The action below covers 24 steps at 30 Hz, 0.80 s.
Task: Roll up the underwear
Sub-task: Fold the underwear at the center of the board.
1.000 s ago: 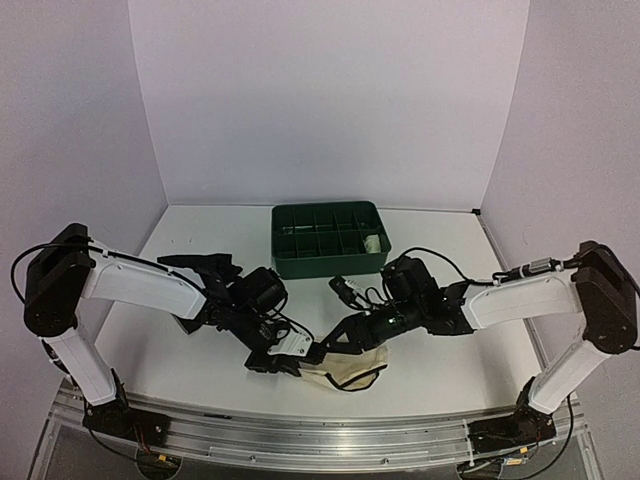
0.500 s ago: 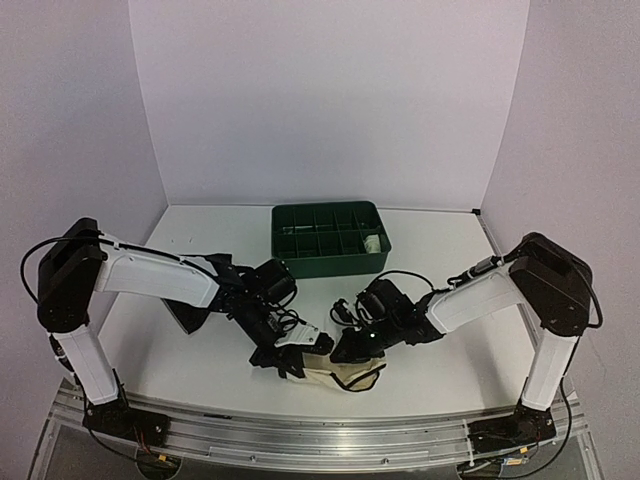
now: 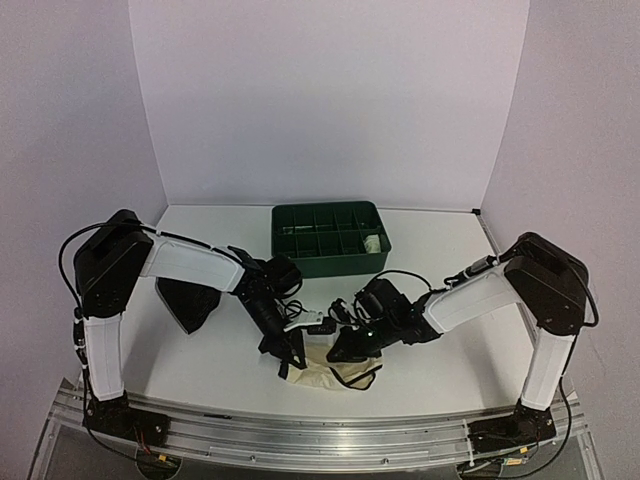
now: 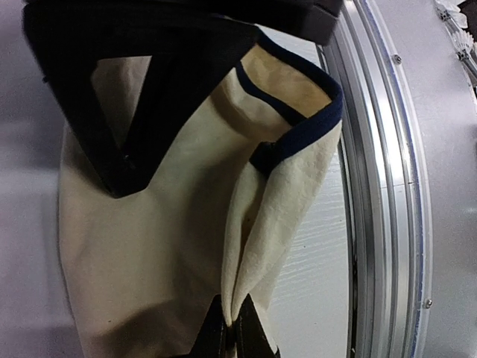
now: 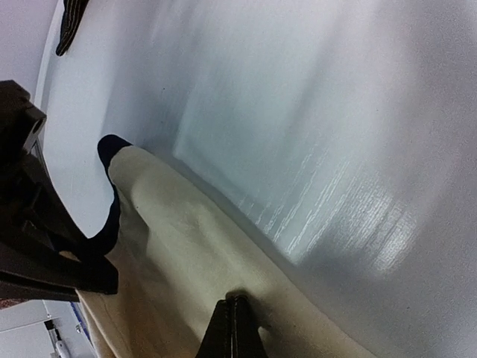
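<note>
Table edge rail (image 4: 380, 186) beside cream underwear (image 4: 171, 246).

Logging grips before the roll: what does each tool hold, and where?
Both pinch the cream underwear: left tool a raised fold, right tool the plain cloth.

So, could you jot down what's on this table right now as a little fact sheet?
Being worked on: cream underwear, near the front edge
Left gripper: shut, pinching a fold of it
Right gripper: shut on the same cloth
Waiting: black striped underwear, at the left
Tray: green tray at the back, pale cloth in a right-hand compartment
</note>
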### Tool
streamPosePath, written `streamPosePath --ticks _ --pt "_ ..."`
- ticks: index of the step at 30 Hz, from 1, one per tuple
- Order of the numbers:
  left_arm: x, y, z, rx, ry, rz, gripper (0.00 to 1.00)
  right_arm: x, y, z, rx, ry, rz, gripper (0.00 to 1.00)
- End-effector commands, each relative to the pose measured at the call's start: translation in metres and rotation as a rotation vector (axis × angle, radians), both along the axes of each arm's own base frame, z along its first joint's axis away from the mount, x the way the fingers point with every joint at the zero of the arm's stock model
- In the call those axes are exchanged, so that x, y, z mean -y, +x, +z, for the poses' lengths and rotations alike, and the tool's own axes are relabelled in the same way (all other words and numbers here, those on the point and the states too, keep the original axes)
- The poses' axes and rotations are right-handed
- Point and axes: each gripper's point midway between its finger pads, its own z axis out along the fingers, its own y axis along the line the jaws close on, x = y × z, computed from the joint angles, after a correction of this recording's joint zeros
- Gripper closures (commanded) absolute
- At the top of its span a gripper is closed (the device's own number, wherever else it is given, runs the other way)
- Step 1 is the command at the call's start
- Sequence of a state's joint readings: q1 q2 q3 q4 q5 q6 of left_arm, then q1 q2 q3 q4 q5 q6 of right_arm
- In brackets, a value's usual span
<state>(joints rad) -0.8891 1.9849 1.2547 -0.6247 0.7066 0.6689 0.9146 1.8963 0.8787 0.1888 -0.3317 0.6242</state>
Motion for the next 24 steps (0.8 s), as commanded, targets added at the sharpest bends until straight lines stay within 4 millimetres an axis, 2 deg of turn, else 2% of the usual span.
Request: streamPosePath --ticks 1,7,12,20,24 --pt "0.013 0.026 0.014 0.018 -0.04 0.062 1.0 0.006 -0.016 -0.017 -0.078 -0.049 0.05 1.0" --pt "0.012 0.042 0.021 0.017 -0.052 0.092 1.0 0.011 -0.02 -0.017 -0.07 -0.063 0.072 1.0" --pt "0.013 0.046 0.011 0.024 -0.044 0.093 1.0 0.01 -0.022 -0.015 -0.064 -0.062 0.099 1.0" --pt "0.007 0.054 -0.019 0.056 0.009 0.111 1.0 0.005 -0.019 -0.005 -0.047 -0.047 0.114 1.0" --pt "0.004 0.064 -0.027 0.062 0.02 0.159 1.0 0.003 -0.019 0.002 -0.039 -0.043 0.128 1.0"
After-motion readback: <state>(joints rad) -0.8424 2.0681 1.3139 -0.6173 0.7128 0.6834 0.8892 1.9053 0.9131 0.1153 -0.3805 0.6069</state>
